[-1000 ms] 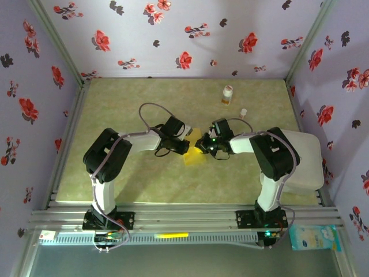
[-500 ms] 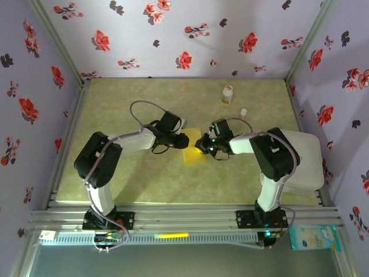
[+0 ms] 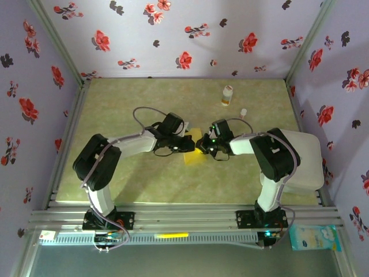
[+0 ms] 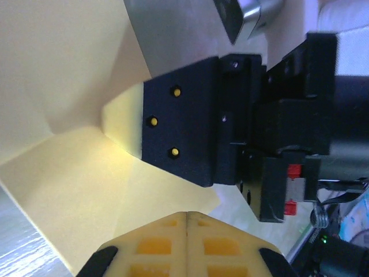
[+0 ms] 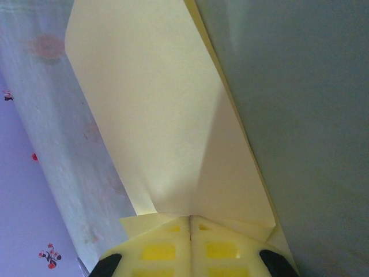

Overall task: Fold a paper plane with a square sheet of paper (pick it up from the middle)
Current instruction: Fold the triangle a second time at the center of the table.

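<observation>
while both arms are leaning in over the middle of the table, the two grippers are facing each other tip to tip at the square sheet of paper. the right gripper is pressing its yellow pads fully together. the paper is rising straight out from between them, so these jaws are pinching its edge. past their tips the sheet is fanning out wide, with a soft crease running away from the jaws.

the left gripper is holding its own pads tight together, leaving no gap at the seam. the mustard-yellow sheet is spreading just ahead of those closed jaws and off to one side, reaching right up to their tips. whether any of it is caught between them i cannot tell. directly ahead of the left jaws, the black body of the right gripper is overlapping the far part of the paper.

from above, the sheet is lying between the two sets of jaws, mostly on their near side. a small white-and-orange bottle is standing well beyond the right jaws. a small white object is lying nearer them, and both are sitting apart from the paper.
</observation>
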